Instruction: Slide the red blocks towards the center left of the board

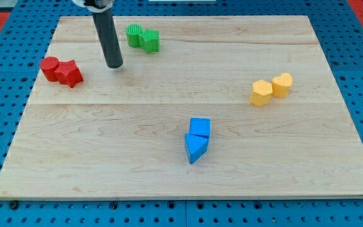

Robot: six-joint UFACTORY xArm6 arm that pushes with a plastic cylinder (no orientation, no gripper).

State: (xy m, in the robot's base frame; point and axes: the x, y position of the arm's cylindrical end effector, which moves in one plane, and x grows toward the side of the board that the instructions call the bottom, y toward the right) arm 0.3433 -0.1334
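Note:
Two red blocks touch each other near the board's left edge, in its upper half: a red cylinder [49, 66] and a red star-like block [69, 73] to its right. My tip [114, 65] stands on the board to the right of them, apart by a clear gap, touching no block. It is below and left of the green pair.
Two green blocks [142, 38] sit together near the view's top. Two yellow blocks [271, 89] sit at the right. Two blue blocks [197, 140] sit below the middle. The wooden board [106, 157] lies on a blue pegboard.

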